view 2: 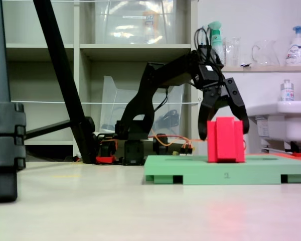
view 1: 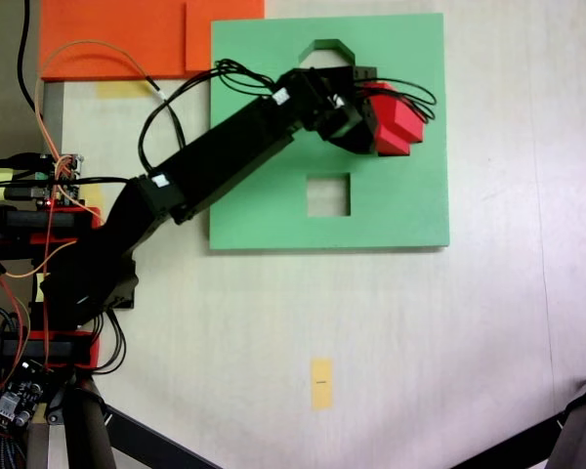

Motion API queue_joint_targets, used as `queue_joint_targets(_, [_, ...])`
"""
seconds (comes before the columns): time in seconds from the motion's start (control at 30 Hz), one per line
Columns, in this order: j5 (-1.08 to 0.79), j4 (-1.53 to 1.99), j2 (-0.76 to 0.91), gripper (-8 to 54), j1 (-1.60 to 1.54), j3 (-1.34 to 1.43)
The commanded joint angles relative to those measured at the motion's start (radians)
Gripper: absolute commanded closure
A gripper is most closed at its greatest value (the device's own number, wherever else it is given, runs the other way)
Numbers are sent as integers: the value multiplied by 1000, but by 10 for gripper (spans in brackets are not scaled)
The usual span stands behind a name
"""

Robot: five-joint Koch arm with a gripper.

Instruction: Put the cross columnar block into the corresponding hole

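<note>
One red cross columnar block (view 1: 398, 119) stands on the green board (view 1: 410, 210) in a fixed view from above, hiding the plus-shaped hole, while in a fixed view from table level the gripper (view 2: 223, 123) straddles it, jaws part shut, likely needing a straight downward press, before cluttered shelves (view 2: 135, 47).

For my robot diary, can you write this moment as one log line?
gripper: part shut, straddling red cross block | block: upright on green board

Claw (view 2: 223, 122) astride red block (view 2: 225, 140) on green board (view 2: 190, 172).
</note>
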Motion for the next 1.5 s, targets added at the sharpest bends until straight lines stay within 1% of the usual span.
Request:
queue_joint_targets(0.0, [32,-12,3,144,9,-52])
queue_joint_targets(0.33, [34,-15,-21,144,26,-89])
queue_joint_targets(0.6, [31,-21,-89,144,44,-166])
queue_joint_targets(0.73, [29,-12,-89,144,38,-166])
queue_joint_targets(0.83, [31,32,-37,145,25,-166])
queue_joint_targets(0.93, [32,107,51,176,6,-166])
queue_joint_targets(1.0, [55,169,107,176,-14,-166])
queue_joint_targets(1.13, [77,244,166,177,-37,-166])
queue_joint_targets(1.27, [81,281,175,176,-46,-164])
queue_joint_targets(1.47, [81,359,86,175,-49,-161])
